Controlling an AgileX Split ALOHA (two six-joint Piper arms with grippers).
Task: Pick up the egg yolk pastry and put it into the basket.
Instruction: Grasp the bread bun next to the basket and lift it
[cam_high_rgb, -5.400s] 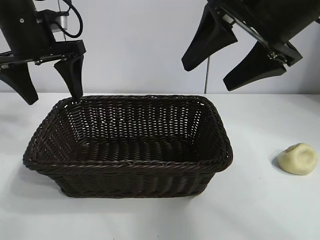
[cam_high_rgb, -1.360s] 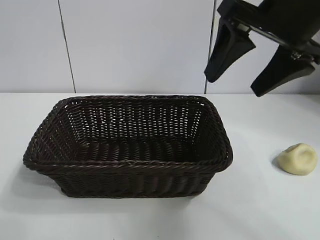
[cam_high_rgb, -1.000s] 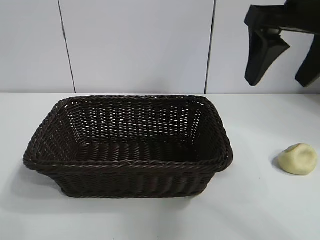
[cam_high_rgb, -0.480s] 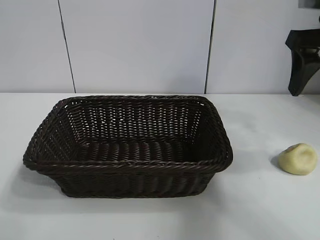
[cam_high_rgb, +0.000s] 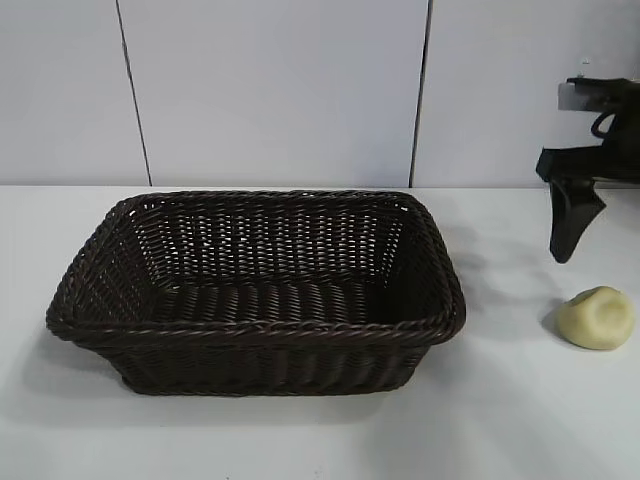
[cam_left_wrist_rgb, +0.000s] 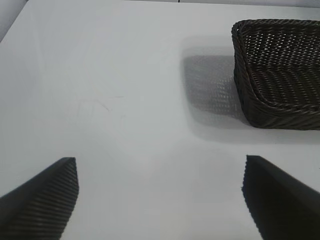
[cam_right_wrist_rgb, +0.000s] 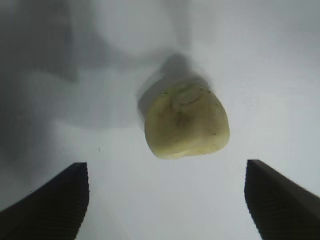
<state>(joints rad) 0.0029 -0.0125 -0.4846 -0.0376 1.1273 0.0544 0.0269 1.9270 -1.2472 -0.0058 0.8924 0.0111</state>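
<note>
At the right edge of the exterior view the right tool (cam_high_rgb: 600, 215) is cut off, only one dark finger (cam_high_rgb: 572, 220) showing, above the egg yolk pastry (cam_high_rgb: 596, 318). Its wrist view shows both fingers set wide apart, the pale yellow, dented dome lying on the white surface (cam_high_rgb: 300, 440). The left tool (cam_left_wrist_rgb: 160, 197), also spread apart, appears only in its wrist view, near the dark woven basket (cam_high_rgb: 255, 330), centre-left.

You see a dark woven wicker basket (cam_high_rgb: 256, 290) with a braided rim, a matt, slightly dented pastry (cam_right_wrist_rgb: 186, 121) below the right gripper (cam_right_wrist_rgb: 165, 200), whose black fingers look finely ribbed, on a smooth white table (cam_high_rgb: 520, 420).
</note>
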